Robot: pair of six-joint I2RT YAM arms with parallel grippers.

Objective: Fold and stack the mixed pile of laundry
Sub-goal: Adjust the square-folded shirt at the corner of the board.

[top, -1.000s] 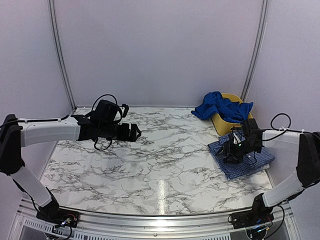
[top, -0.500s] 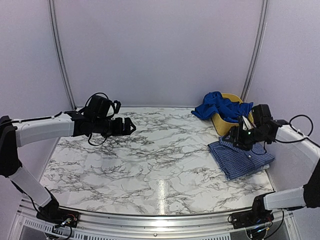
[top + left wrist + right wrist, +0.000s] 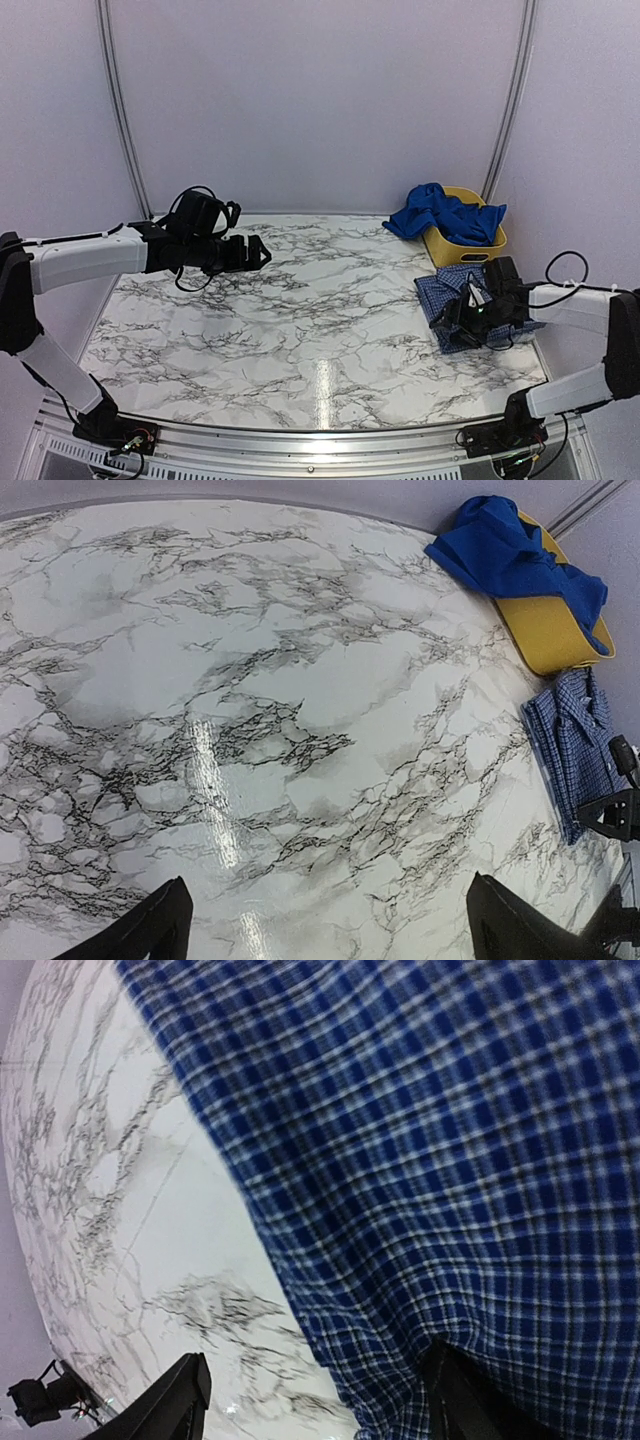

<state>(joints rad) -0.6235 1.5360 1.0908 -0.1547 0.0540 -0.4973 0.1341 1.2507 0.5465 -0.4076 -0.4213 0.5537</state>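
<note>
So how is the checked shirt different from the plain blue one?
The checked shirt has a navy-and-white pattern; the blue one is plain bright blue. The checked shirt lies folded flat on the table; the blue one is crumpled over the yellow basket. Both are blue clothes.

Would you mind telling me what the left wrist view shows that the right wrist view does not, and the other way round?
Only the left wrist view shows the yellow basket with the royal-blue garment draped over it, and the left gripper, open. Only the right wrist view shows the checked shirt weave up close, its edge lying between the spread fingers of the right gripper. Both show the checked shirt and the marble table.
</note>
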